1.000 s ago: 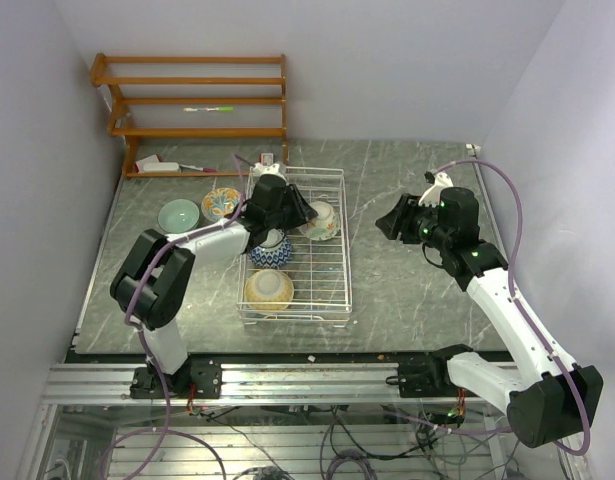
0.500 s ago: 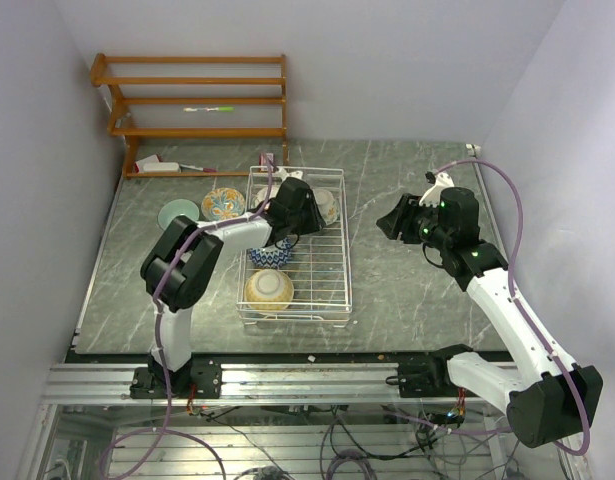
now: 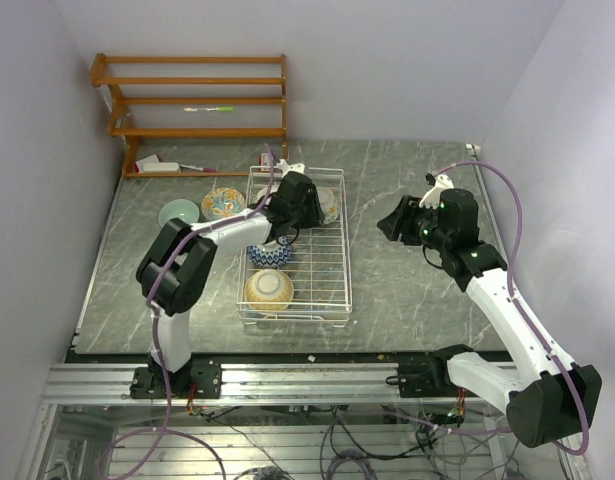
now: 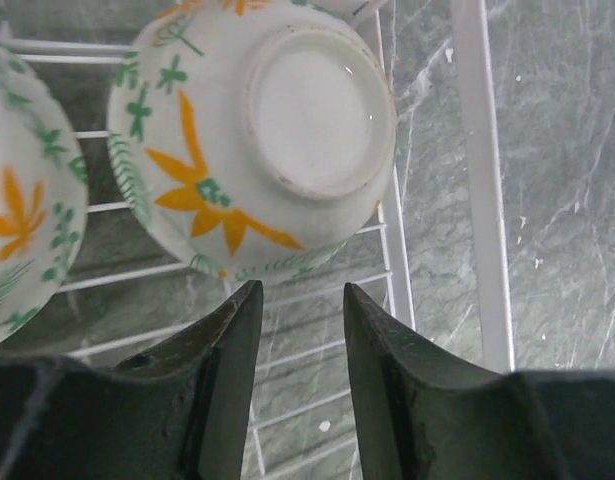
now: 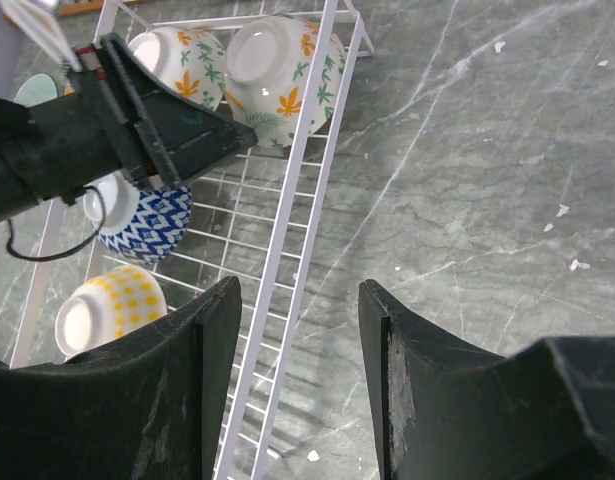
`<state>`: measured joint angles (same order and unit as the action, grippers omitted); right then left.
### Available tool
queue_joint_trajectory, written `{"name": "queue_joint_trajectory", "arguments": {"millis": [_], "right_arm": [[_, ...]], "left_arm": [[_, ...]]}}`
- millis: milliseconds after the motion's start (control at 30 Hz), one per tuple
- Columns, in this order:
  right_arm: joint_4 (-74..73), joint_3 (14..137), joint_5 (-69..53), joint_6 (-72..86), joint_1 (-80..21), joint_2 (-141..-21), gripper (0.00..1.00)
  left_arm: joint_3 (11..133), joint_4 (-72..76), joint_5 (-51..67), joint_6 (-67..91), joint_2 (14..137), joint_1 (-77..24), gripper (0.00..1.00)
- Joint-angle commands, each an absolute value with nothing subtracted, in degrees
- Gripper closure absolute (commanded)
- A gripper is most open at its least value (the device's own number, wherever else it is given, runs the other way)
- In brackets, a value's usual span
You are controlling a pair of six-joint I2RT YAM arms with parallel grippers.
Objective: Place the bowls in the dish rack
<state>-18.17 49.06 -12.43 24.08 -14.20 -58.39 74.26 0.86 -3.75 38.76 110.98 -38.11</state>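
The white wire dish rack holds several bowls, all bottom up. Two white floral bowls lie at its back: one just ahead of my left gripper, the other to its left. A blue patterned bowl and a yellow dotted bowl sit nearer the front. My left gripper hovers over the rack's back, open, with nothing between its fingers. A teal bowl and a multicoloured bowl rest on the table left of the rack. My right gripper hangs open and empty to the rack's right.
A wooden shelf stands at the back left with small items at its foot. The rack's right rim runs to the left of my right gripper. Bare marble table lies right of the rack.
My left gripper carried a floral bowl toward the rack's back right, and now stands open, clear of it. The right arm has hardly moved.
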Motion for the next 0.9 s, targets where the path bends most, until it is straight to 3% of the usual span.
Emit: {"name": "queue_joint_trajectory", "arguments": {"millis": [0,133,267,433,600,867], "right_arm": [[-16.2,48.6,-12.7,23.7,-13.7,-58.9,0.5],[-15.2,48.4,-13.7,24.2,-13.6,-59.4,0.5],[-14.6,48.3,-15.0,24.5,-13.6,-59.4,0.49],[-14.8,48.7,-16.7,24.3,-13.6,-59.3,0.46],[-15.7,49.4,-17.4,23.5,-13.6,-58.4,0.31],[-15.7,48.8,-18.8,23.6,-13.5,-58.6,0.3]], "left_arm": [[71.6,-0.1,-7.8,35.6,101.4,-39.0,0.48],[69.5,-3.4,-9.4,32.3,91.9,-39.3,0.36],[68.5,-8.2,-16.8,28.4,85.4,-38.4,0.31],[64.7,-11.0,-20.4,28.3,80.5,-31.1,0.3],[61.0,-13.5,-28.6,28.2,75.4,-24.7,0.29],[59.3,-15.6,-34.2,29.4,77.6,-19.3,0.31]]}}
